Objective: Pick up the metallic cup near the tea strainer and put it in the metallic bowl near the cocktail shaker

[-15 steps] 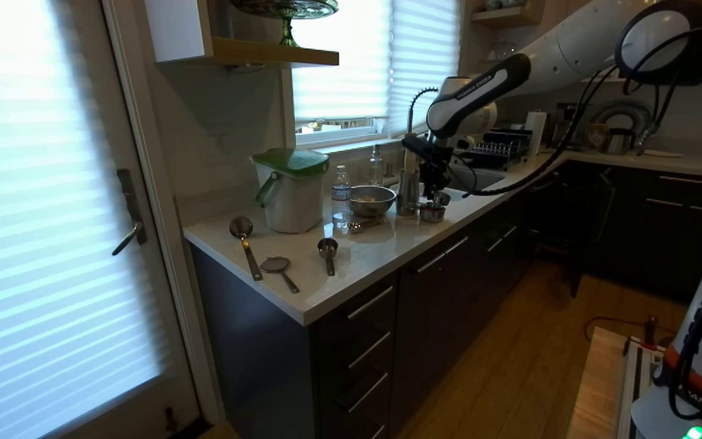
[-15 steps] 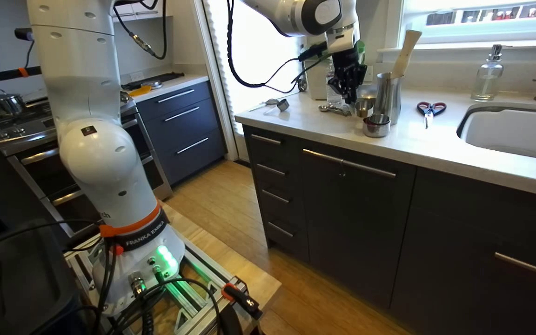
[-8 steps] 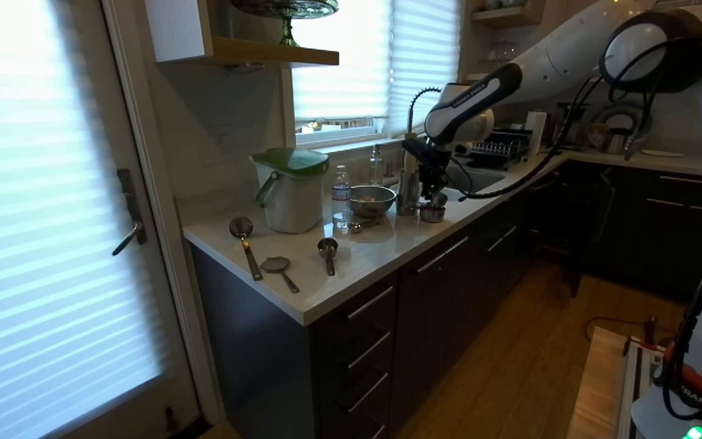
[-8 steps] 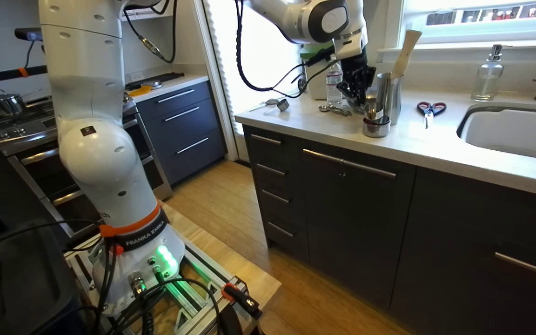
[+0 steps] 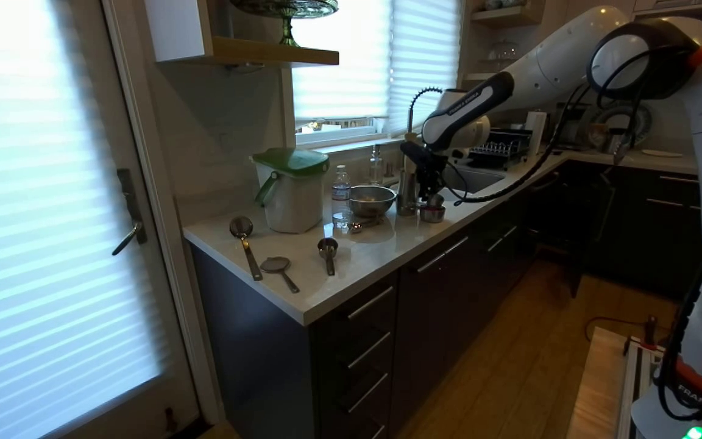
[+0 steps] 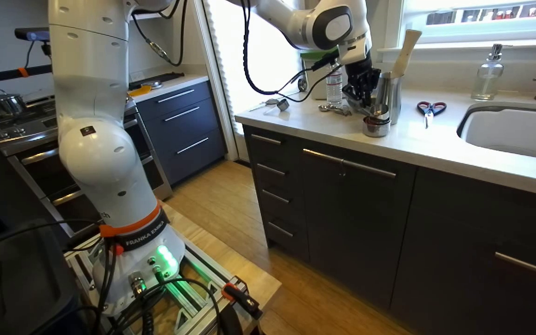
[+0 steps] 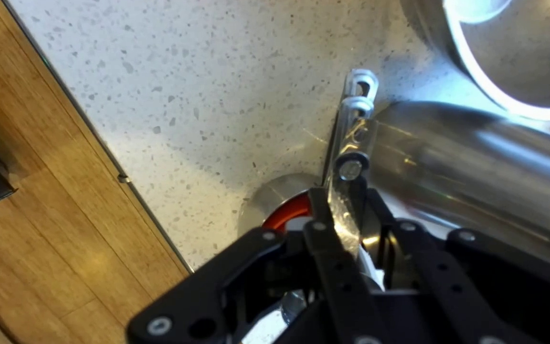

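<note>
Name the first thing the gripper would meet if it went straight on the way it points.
Most likely the larger steel cup on the counter below: the gripper points down, and the smaller steel cup it holds by the handle would touch before the fingers. Whether any gap lies between is unclear.

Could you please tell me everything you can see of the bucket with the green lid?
The bucket stands upright on the white counter, with a clear water bottle beside it. Its pale body looks like plastic and narrows toward the base. The green lid appears closed, and a green handle hangs at its side. Only the counter is seen touching it; its back and whatever it may hold are hidden.
</note>
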`<state>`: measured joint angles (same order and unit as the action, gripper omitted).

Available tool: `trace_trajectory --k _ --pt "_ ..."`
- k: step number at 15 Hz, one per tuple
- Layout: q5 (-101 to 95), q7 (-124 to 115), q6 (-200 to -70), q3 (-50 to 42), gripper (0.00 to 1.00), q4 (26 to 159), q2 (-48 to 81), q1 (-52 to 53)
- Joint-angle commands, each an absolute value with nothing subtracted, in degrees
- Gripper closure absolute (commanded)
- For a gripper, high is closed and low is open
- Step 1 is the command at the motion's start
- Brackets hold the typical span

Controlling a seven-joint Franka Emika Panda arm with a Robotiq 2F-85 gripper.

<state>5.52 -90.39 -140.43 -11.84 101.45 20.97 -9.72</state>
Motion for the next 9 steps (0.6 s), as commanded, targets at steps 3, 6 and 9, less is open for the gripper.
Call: trace_trajectory --k 3,6,9 --pt "8.0 -89.0 -140.8 -11.8 0.95 99.9 23.0 -10.1" --pt "8.9 -88.7 -140.1 -11.6 0.95 99.6 23.5 -10.2" --pt "10.1 -88.3 -139.6 -11.5 0.95 99.5 23.8 -10.4"
